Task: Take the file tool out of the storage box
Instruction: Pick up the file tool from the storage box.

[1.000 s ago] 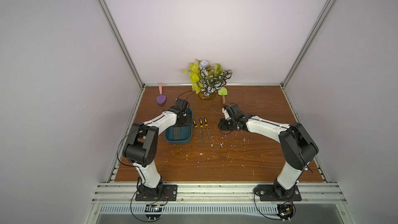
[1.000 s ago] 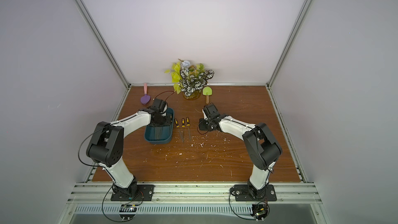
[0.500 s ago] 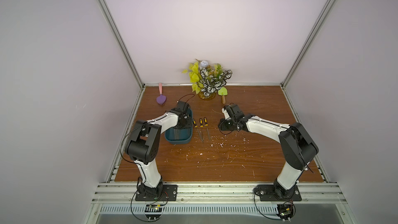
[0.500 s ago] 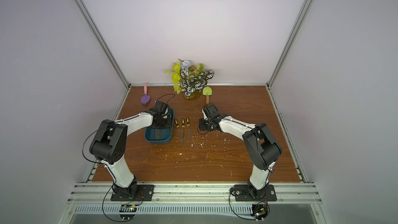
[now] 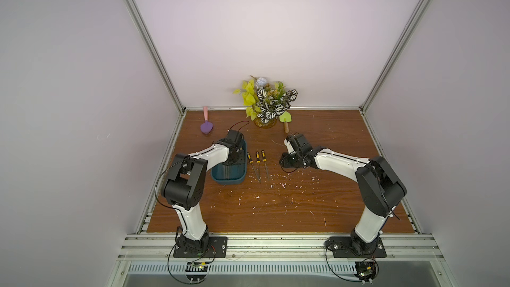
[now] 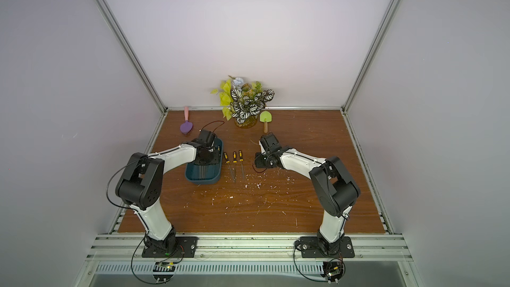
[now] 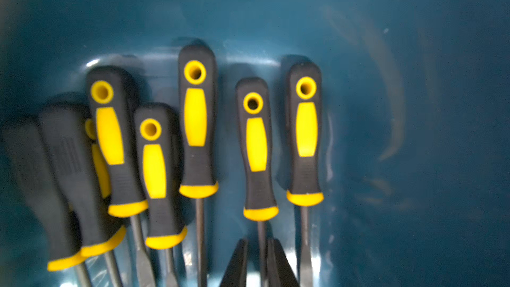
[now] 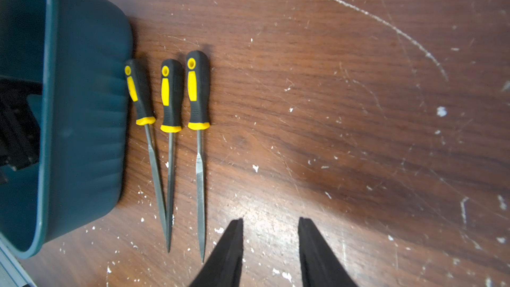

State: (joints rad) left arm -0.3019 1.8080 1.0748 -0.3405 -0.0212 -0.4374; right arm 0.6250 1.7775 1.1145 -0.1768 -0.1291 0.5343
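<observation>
The left claw [image 7: 257, 247] is lowered into the storage box [image 5: 227, 180], which sits on the counter [image 5: 276, 211] toward its left side. Its jaws stand narrow astride the shaft of one file tool [image 7: 256, 147], which lies on the box floor within a row of black-and-yellow handles [image 7: 194, 117]. Contact cannot be confirmed. The right claw [image 8: 270, 225] is released and empty above bare counter, beside three files [image 8: 171, 98] lying just outside the box.

The left arm [image 5: 212, 155] reaches forward with its wrist bent down, the left gripper [image 7: 257, 247] pinched narrow on a file tool [image 7: 256, 147] shank. The right arm [image 5: 339, 162] stretches low, the right gripper [image 8: 270, 225] empty with its jaws parted.
</observation>
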